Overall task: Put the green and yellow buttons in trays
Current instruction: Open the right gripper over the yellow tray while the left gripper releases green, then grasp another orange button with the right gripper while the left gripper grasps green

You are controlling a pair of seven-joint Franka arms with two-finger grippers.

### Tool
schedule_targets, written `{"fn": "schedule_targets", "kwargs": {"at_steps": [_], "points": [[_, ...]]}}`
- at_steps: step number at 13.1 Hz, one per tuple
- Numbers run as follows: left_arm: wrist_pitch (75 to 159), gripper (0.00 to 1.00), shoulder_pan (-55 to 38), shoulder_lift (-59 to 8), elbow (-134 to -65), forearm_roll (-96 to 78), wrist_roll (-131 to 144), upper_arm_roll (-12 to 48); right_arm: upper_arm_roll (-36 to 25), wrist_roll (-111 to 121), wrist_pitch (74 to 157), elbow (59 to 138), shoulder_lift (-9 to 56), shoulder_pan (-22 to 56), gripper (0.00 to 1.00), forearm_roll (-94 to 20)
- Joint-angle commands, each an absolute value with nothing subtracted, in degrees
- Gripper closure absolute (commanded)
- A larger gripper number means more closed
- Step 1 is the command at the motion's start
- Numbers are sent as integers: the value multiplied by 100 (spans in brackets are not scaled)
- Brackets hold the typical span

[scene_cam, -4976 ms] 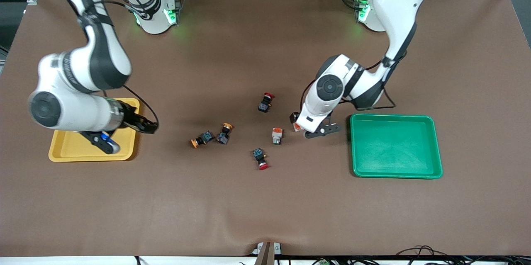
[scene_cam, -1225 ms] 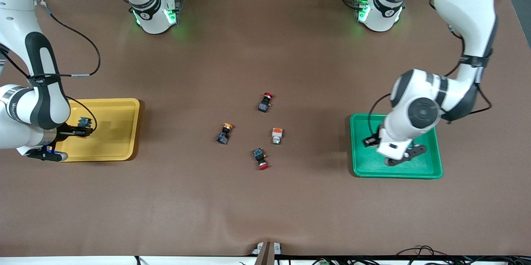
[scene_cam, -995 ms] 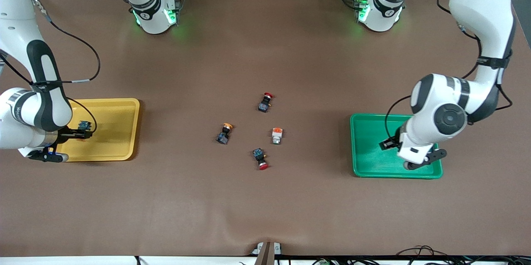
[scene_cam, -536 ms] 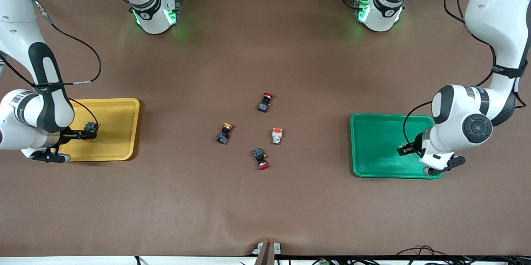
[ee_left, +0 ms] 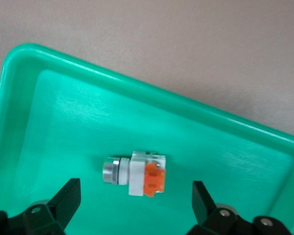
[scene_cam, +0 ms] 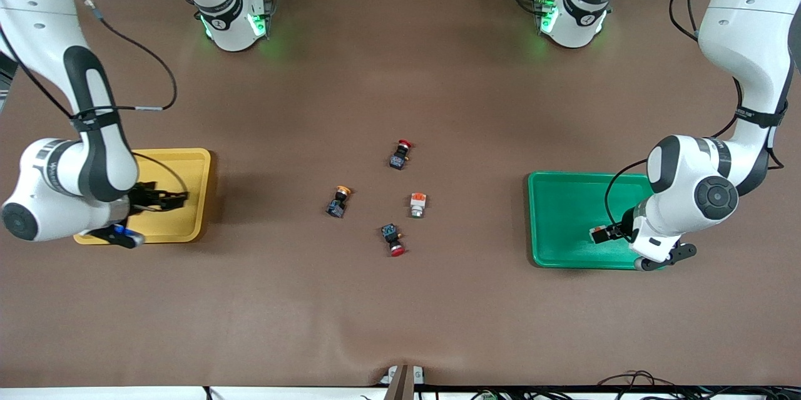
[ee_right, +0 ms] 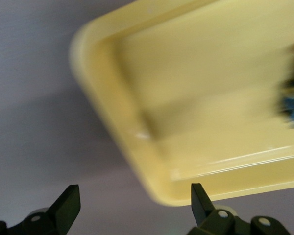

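A white-bodied button (ee_left: 134, 174) with an orange band lies on its side in the green tray (scene_cam: 563, 212), also seen in the left wrist view (ee_left: 78, 112). My left gripper (scene_cam: 608, 234) hangs open just above it (ee_left: 134, 208). My right gripper (scene_cam: 168, 198) is open and empty over the yellow tray (scene_cam: 191, 159), near a corner of it (ee_right: 134, 205). A blurred black-and-blue button (ee_right: 293, 103) lies in the yellow tray (ee_right: 186, 73); my arm hides it in the front view. On the table lie one yellow-capped button (scene_cam: 338, 201) and one white-bodied button (scene_cam: 418, 205).
Two red-capped black-and-blue switches lie on the brown mat: one (scene_cam: 400, 154) farther from the front camera than the loose buttons, one (scene_cam: 393, 240) nearer. The arm bases (scene_cam: 231, 18) (scene_cam: 572, 12) stand along the table's top edge.
My right gripper let go of the yellow-capped button in the yellow tray and moved toward the tray's edge nearer mid-table. My left gripper opened and left the white button in the green tray.
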State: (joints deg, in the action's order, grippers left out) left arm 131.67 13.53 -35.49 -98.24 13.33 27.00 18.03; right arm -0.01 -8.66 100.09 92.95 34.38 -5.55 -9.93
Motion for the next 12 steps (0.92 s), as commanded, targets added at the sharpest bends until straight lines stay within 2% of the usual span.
{"fn": "schedule_targets", "kwargs": {"at_steps": [1,5,8,12], "points": [[13052,0,1310,-3305,-9879,1433,2750,2160,-26,-1036,10028,9334,3375,-3,0,-1371],[13025,0,1231,-3296,-9853,1459,2689,2732,-18,-2624,10843,9255,3401,1061,0,-1774],[13025,0,618,-3357,-9616,1459,2750,2769,-18,-3067,11740,9290,3576,1616,0,-2213],[13034,0,-8,-3664,-9291,1424,3093,2760,-26,-3408,12435,9316,3832,2099,0,-2751]]}}
